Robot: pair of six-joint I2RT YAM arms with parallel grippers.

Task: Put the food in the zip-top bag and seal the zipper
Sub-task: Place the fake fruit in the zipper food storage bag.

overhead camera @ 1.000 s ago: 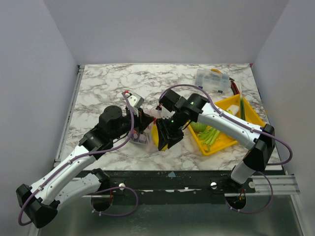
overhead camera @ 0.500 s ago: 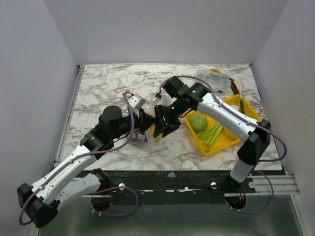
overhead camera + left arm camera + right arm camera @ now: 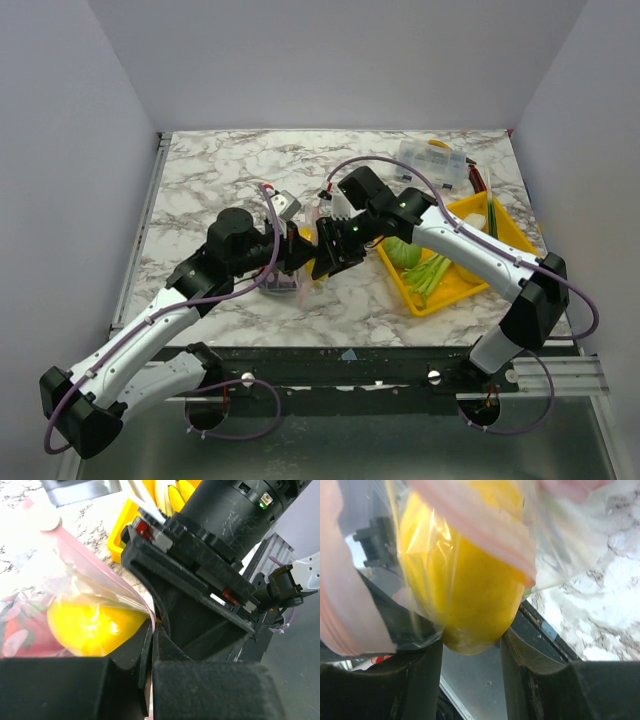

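Currently left tool [image 3: 151, 632] is pinched on the zipper [image 3: 110, 582] at its tips, so the zip-top bag [image 3: 65, 587] mouth stands open. Right tool [image 3: 470, 642] grips yellow fruit [image 3: 475, 590] between its fingers, under the plastic.

We find the top view bright and even, lit from overhead and sharp throughout, with only soft, short shadows under the arms on the marble table [image 3: 200, 180]. In the left wrist view the far-left tabletop burns out to white behind the zip-top bag [image 3: 85, 575]. The right wrist view is mostly blurred. The pink zipper [image 3: 480, 530] smears close to the lens, and the yellow food [image 3: 475, 600] glows under streaks of glare on the plastic.
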